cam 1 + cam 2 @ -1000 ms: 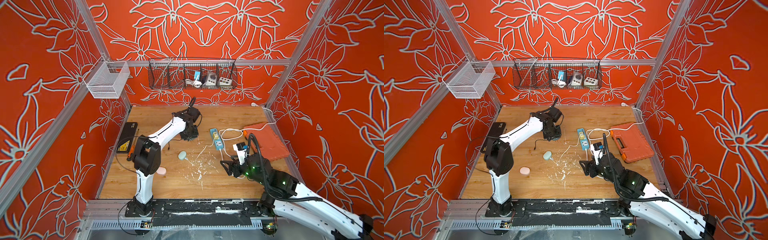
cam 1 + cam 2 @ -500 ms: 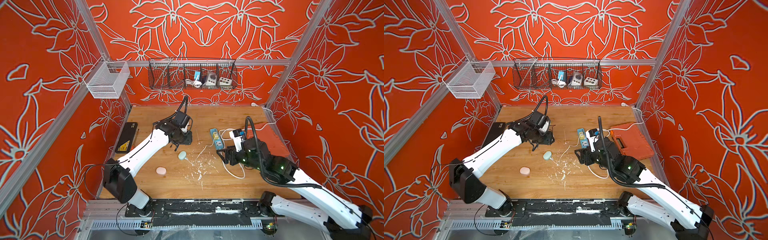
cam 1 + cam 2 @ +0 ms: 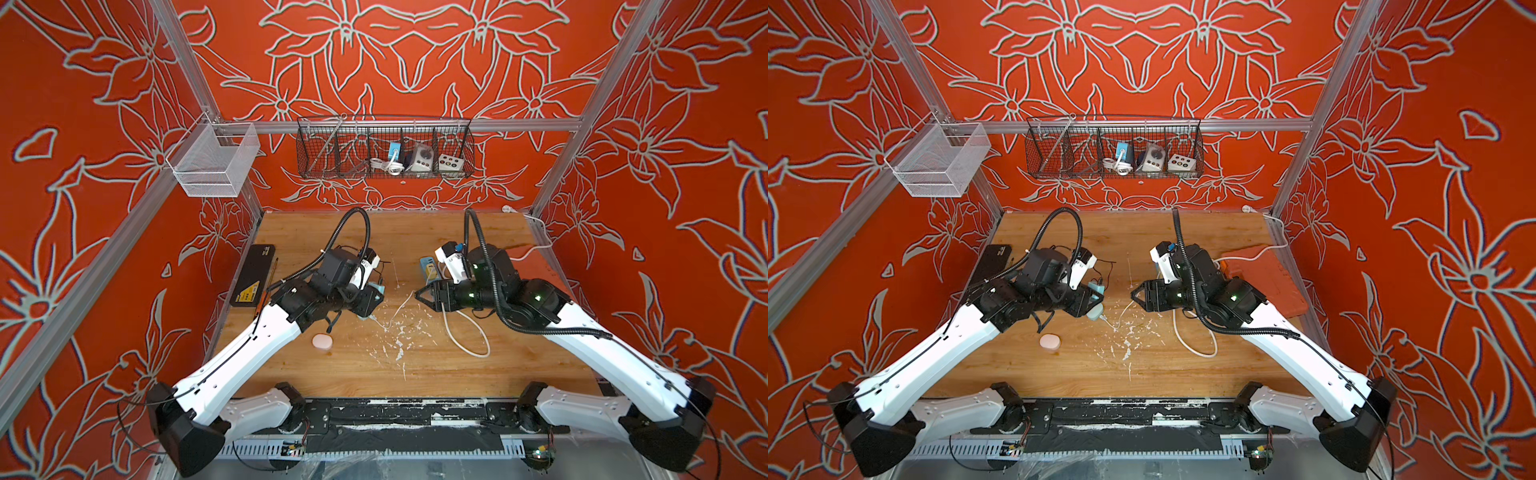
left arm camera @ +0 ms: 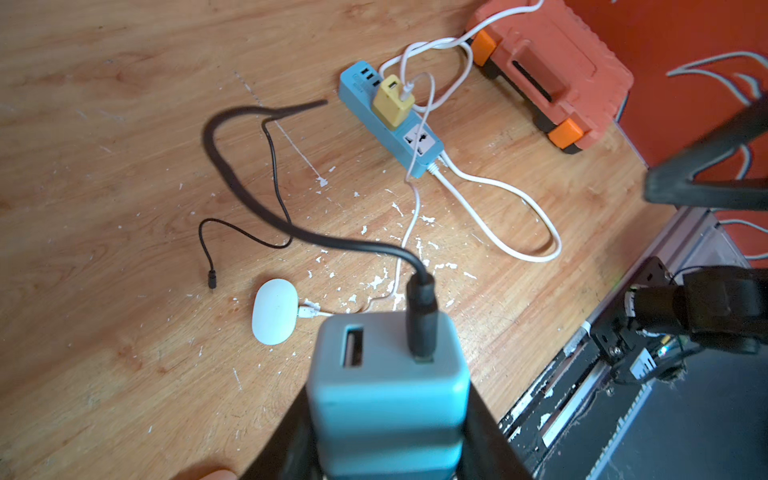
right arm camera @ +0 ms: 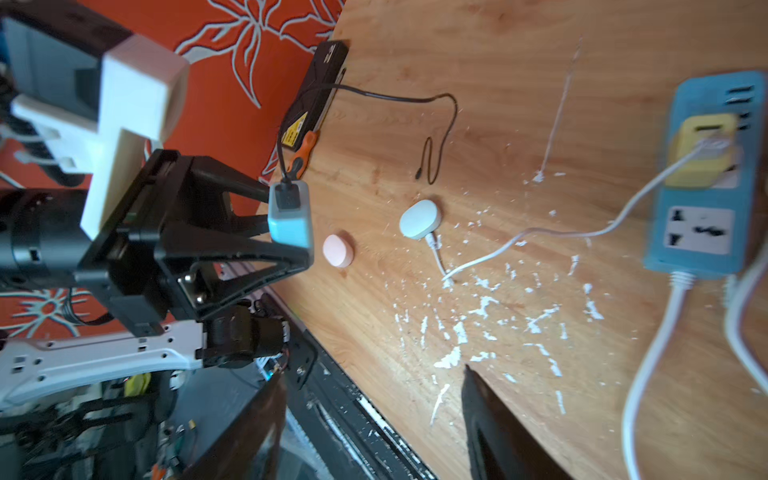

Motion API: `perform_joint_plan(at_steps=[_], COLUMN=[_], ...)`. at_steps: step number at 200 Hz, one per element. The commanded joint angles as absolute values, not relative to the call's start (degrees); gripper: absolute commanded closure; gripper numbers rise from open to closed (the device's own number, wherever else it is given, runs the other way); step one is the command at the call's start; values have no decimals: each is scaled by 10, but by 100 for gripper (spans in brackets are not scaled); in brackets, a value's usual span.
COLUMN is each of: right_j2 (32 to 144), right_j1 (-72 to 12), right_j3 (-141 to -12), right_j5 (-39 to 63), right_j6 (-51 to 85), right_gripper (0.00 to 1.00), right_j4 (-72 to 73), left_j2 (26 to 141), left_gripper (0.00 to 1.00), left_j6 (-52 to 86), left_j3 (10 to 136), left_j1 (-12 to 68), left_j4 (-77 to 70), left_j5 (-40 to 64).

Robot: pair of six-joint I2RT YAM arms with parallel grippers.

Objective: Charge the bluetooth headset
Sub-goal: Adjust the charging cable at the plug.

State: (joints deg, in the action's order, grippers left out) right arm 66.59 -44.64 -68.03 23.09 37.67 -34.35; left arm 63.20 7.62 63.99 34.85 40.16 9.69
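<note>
Swung inward to face each other, my left gripper pinches the charger, right gripper spread empty; handing it over next.

L hand: clamps teal adapter; black cable plugged in
R hand: fingers apart, nothing btwn
White case: on counter w/ white cable attached; pink case nearby
Power strip: blue; yellow plug in it

We are logging a wooden tabletop carrying: blue power strip, white earbud case, pink round case, orange tool case, black box, paint flecks.
</note>
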Motion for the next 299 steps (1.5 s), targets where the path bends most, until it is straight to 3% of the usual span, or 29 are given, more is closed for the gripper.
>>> perform_joint_plan(at_steps=[1, 179, 245, 299], right_j2=[697, 875, 892, 889], right_j1=[-446, -479, -484, -486], right_j3=[-723, -883, -886, -884], right_j5=[302, 412, 432, 438], right_j6=[396, 341, 346, 342], right_gripper=[35, 44, 54, 76], right_j4=[-338, -456, -439, -441], left_j2=[612, 575, 572, 562], left_gripper=[62, 62, 62, 62], left_j6=[35, -12, -18, -17], left_j3=[629, 604, 599, 598], left_j1=[362, 423, 437, 440], left_j4=[372, 353, 351, 346], left_j5=[104, 94, 102, 91])
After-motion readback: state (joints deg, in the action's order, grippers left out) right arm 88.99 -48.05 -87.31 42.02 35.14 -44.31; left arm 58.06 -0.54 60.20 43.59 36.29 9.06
